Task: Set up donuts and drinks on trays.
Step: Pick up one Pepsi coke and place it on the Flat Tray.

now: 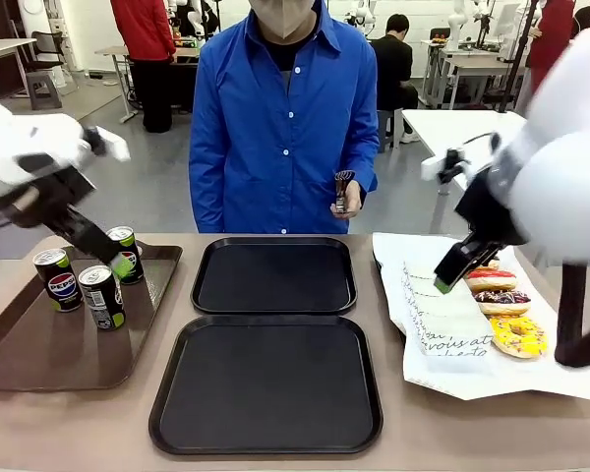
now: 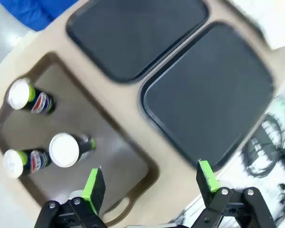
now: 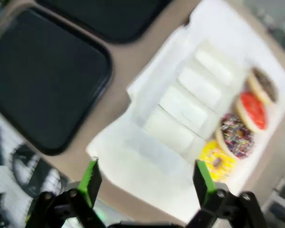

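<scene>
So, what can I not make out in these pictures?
- Front view: the left gripper covers part of the rear can.
- Front view: the right gripper partly hides the farthest donut.
- Right wrist view: blur makes the script on the sleeves unreadable.
- Front view: the object in the person's hand is too small to identify.

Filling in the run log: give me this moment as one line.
left gripper: open, above brown tray by cans | right gripper: open, above white paper by donuts | black trays: nothing placed yet
</scene>
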